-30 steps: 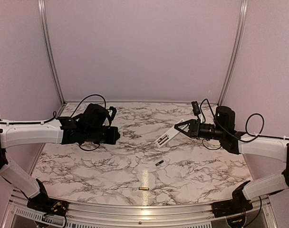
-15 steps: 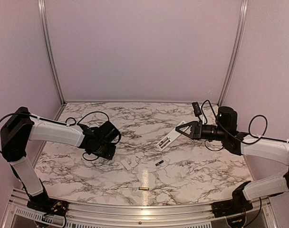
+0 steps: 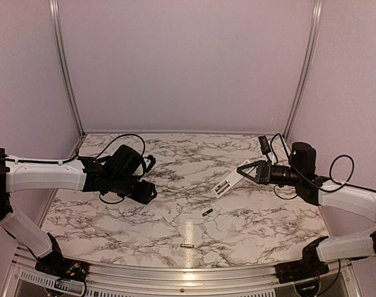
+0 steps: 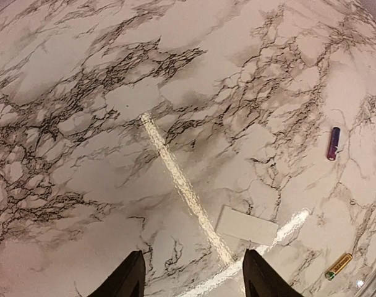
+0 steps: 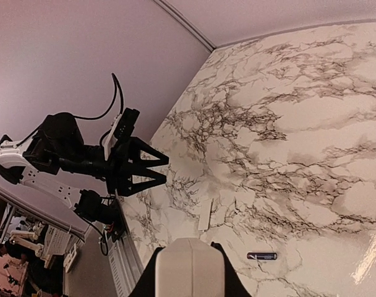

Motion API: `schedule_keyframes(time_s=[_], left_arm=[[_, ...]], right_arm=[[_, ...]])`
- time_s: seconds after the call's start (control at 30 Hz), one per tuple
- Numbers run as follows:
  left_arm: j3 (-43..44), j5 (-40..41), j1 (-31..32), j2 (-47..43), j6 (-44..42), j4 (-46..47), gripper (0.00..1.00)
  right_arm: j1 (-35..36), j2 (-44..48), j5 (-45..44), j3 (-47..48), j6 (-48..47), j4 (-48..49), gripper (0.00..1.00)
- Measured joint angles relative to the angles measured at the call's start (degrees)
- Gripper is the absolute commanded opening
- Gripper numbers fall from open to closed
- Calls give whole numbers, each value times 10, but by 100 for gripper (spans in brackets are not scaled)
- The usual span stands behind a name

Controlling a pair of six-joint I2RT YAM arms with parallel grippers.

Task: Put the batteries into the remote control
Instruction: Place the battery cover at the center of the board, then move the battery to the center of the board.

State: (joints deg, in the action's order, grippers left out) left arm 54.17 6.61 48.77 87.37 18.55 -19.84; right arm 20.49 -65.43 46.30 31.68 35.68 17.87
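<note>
The white remote control (image 3: pixel 227 183) hangs tilted above the table, and my right gripper (image 3: pixel 240 174) is shut on its upper end. Its white end (image 5: pixel 189 267) fills the space between the jaws in the right wrist view. The dark battery (image 3: pixel 207 212) (image 4: pixel 333 143) (image 5: pixel 261 255) lies on the marble below the remote. The golden battery (image 3: pixel 187 245) (image 4: pixel 338 266) lies nearer the front edge. My left gripper (image 3: pixel 148 190) (image 4: pixel 194 279) hovers open over the table's left half with nothing between its fingers.
A small flat white cover piece (image 3: pixel 165 215) (image 4: pixel 247 226) (image 5: pixel 205 215) lies on the marble table (image 3: pixel 262 223) just right of my left gripper. Purple walls close the back and sides. A metal rail (image 3: pixel 175 271) runs along the front edge.
My left arm came down, left the white cover piece on the table, opened its jaws and lifted a little. My right gripper moved slightly right with the remote.
</note>
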Motion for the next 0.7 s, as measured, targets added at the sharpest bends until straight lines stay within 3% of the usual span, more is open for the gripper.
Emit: schedule_keyframes(time_s=[0.33, 0.7], left_arm=[[-13, -118, 73, -31, -78, 25, 56], [0, -124, 129, 17, -109, 49, 53]], right_arm=[[-20, 38, 34, -19, -13, -20, 0], [-21, 51, 50, -19, -38, -60, 0]])
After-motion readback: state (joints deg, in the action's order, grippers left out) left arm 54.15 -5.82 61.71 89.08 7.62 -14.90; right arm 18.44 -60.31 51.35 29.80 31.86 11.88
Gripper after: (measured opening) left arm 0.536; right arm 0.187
